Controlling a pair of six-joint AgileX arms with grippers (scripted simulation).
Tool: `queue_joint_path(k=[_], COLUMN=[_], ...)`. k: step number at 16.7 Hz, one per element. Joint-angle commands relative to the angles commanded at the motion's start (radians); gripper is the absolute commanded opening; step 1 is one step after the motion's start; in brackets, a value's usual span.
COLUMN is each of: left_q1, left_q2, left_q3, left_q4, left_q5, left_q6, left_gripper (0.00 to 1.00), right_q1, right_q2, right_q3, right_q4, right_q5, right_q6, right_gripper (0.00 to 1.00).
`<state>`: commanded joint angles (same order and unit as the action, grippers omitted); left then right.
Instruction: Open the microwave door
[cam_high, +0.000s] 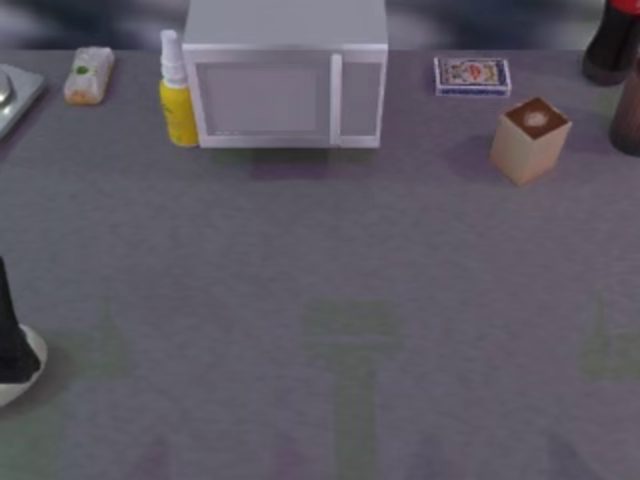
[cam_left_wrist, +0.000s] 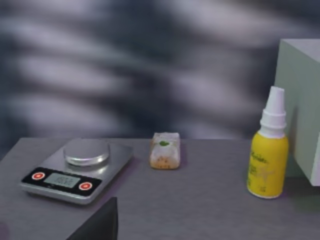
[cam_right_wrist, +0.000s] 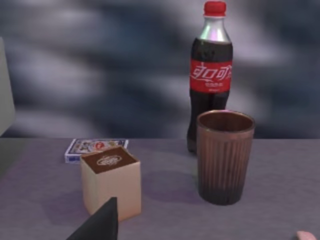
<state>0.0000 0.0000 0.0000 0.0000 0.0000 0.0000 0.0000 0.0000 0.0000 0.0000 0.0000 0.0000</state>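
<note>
Both arms sit low and far from the work: the left arm (cam_high: 14, 350) shows only at the desk's (cam_high: 320, 300) left edge, the right not at all from above, and I cannot tell how either hand is set. The microwave (cam_high: 286, 70) stands at the back, left of centre, its microwave door (cam_high: 268, 100) closed flush, with the handle (cam_high: 336, 100) a slim upright bar at the door's right side. A yellow spray bottle (cam_high: 177, 95) stands just beside the hinge side (likely in the door's swing). To do this well, I would reach for the handle squarely, close across the bar, then pull along an arc, not straight back.
</note>
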Motion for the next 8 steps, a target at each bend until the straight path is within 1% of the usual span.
queue_joint_path(k=[4,8], left_q1=[-0.013,-0.085], left_q2=[0.031,0.219], left_q3=[0.029,0.206], left_q4=[-0.015,-0.091], left_q5=[-0.008,-0.052], left_q6=[-0.009,-0.062], left_gripper=[1.00,1.00], right_q1=[0.000,0.000], right_q2=[0.000,0.000], right_q3=[0.000,0.000], right_q4=[0.000,0.000], right_q5=[0.000,0.000], right_q6=[0.000,0.000], right_gripper=[1.00,1.00])
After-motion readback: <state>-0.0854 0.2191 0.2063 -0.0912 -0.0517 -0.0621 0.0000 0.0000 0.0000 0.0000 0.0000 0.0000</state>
